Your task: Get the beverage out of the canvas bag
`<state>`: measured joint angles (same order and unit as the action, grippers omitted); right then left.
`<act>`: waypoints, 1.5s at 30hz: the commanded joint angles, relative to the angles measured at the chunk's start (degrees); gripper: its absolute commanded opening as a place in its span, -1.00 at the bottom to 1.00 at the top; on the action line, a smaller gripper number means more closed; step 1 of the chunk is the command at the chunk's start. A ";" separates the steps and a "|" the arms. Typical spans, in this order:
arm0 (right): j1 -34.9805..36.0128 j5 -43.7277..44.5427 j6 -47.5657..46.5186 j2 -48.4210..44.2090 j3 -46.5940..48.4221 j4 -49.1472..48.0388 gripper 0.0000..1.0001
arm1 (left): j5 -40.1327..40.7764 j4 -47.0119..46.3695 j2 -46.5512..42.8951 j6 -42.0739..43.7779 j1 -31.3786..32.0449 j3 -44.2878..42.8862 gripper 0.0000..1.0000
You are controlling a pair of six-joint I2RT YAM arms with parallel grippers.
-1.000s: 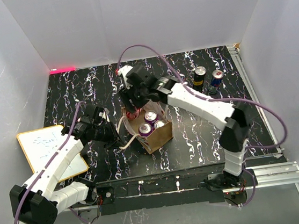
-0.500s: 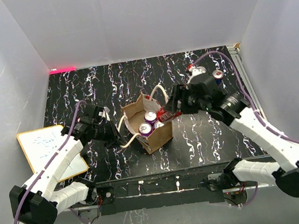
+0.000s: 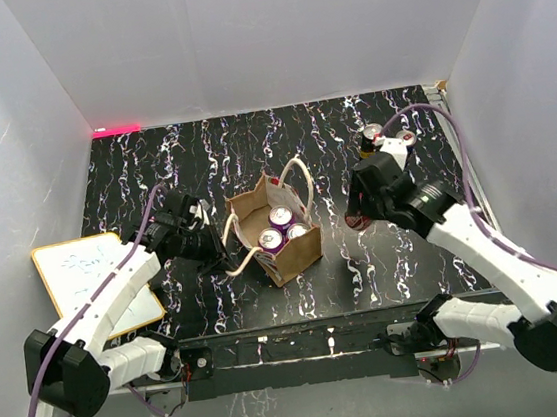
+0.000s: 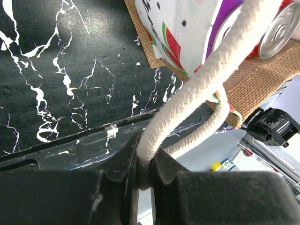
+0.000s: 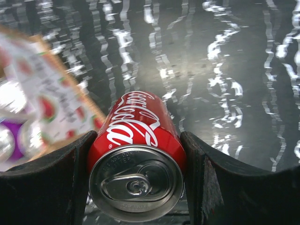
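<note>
Since half a second ago the right hand [image 3: 359, 211] has swung from the bag's rim out to roughly 3 o'clock of the canvas bag [image 3: 299, 254], taking the red cola can [image 5: 136, 136] with it; the bag has not shifted. At 9 o'clock of the bag, the left hand [image 4: 145, 165] is closed tight on the cream rope handle [image 4: 197, 84], bracing the bag upright. Three cans [image 3: 280, 217] remain inside it. The right hand's fingers are clamped on both sides of the cola can, which is well clear of the bag and over bare worktop [image 3: 405, 254]; whether its base touches the surface cannot be told. Further back, at about 2 o'clock of the bag, two cans [image 3: 371, 138] stand near the far right corner. Judgement: the step in hand is the set-down. Lower the can upright onto the open patch, apart from bag and standing cans, release only once the base sits flat, then withdraw straight up.
</note>
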<state>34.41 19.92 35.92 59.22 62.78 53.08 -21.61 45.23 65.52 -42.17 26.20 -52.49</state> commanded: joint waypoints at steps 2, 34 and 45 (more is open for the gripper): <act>-6.89 11.25 -5.45 8.92 3.92 -8.13 -0.85 | -0.53 1.31 1.58 1.97 -0.27 -2.64 -1.00; -24.99 -0.76 -12.44 36.88 7.97 -27.84 -0.85 | 1.91 6.18 6.50 7.05 -0.27 -7.94 -1.00; -24.95 -4.07 -14.21 37.43 8.21 -25.94 0.45 | 0.69 4.37 4.38 4.01 -0.27 -6.45 -1.00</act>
<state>9.63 16.60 22.65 97.80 69.63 30.11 -20.18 50.06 72.27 -36.53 26.20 -58.52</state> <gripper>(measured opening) 0.671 0.086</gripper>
